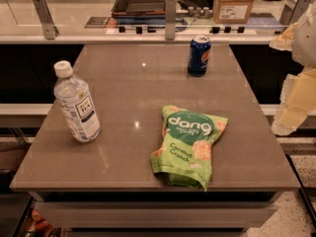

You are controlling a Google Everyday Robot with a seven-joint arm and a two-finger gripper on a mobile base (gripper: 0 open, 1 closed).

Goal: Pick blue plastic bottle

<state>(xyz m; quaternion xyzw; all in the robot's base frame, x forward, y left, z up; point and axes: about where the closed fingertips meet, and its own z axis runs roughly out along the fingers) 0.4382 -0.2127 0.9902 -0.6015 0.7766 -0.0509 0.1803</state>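
The blue plastic bottle (76, 103) is clear and faintly bluish, with a white cap and a white label with dark print. It stands upright, leaning slightly, on the left side of the brown table (123, 73). My gripper (295, 98) shows as pale white and yellowish parts at the right edge of the camera view, beyond the table's right side and far from the bottle. Nothing is in it that I can see.
A dark blue soda can (199, 55) stands at the table's far right. A green Dang snack bag (189, 145) lies near the front right. Behind the table runs a counter with a glass barrier (170, 16), a dark tray (140, 3) and a cardboard box (235, 3).
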